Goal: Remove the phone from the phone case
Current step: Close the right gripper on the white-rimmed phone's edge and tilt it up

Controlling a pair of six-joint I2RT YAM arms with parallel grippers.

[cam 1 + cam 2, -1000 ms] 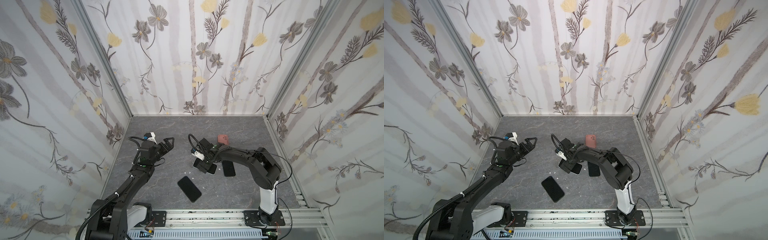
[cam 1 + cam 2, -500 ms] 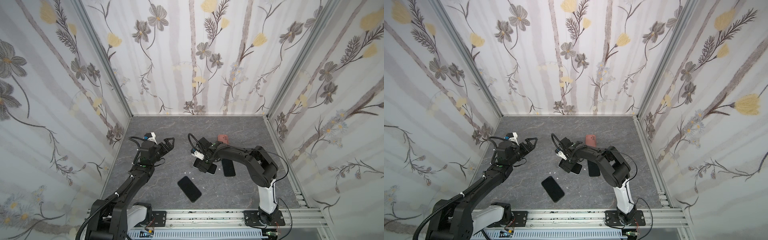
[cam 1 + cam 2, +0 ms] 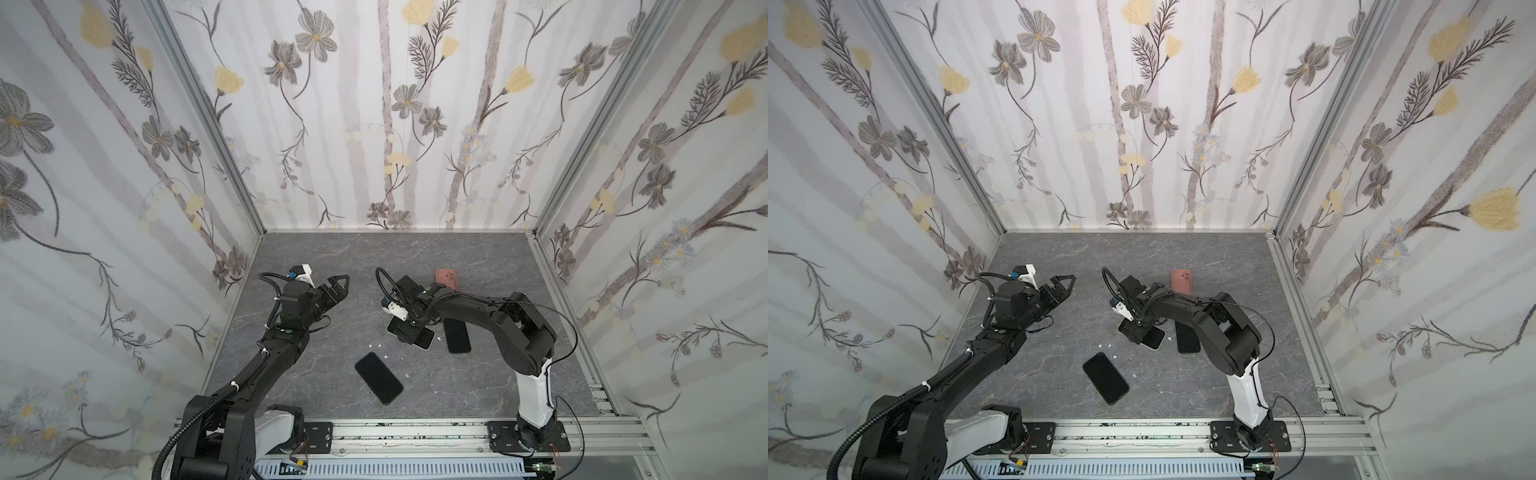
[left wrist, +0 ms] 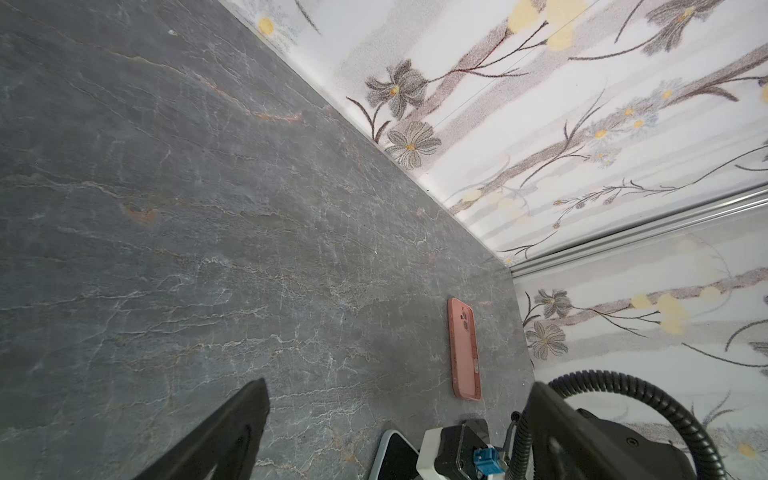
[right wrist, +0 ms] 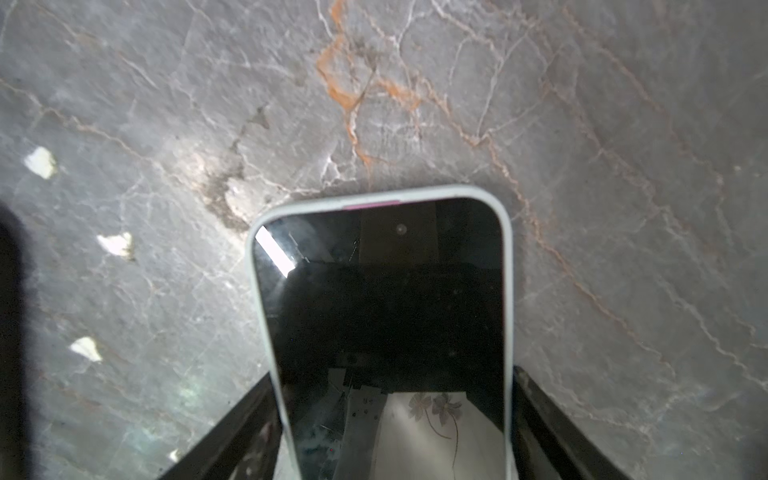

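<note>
A phone (image 5: 386, 316) with a black screen sits in a pale phone case (image 5: 374, 195), flat on the grey table in both top views (image 3: 422, 337) (image 3: 1154, 337). My right gripper (image 5: 392, 374) reaches down over its near end (image 3: 409, 328), and both black fingers press against the case's long sides. The far end of the cased phone sticks out past the fingers. My left gripper (image 3: 338, 286) hangs open above the table to the left, well apart from it, with nothing between its fingers (image 4: 397, 382).
A bare black phone (image 3: 378, 378) lies near the front middle. Another black phone (image 3: 456, 336) lies just right of my right gripper. An empty pink case (image 3: 446, 279) (image 4: 464, 349) rests behind the right arm. Small white scraps (image 3: 376, 345) dot the table.
The right gripper's fingers have closed in onto the sides of the cased phone. The left arm has not moved.
</note>
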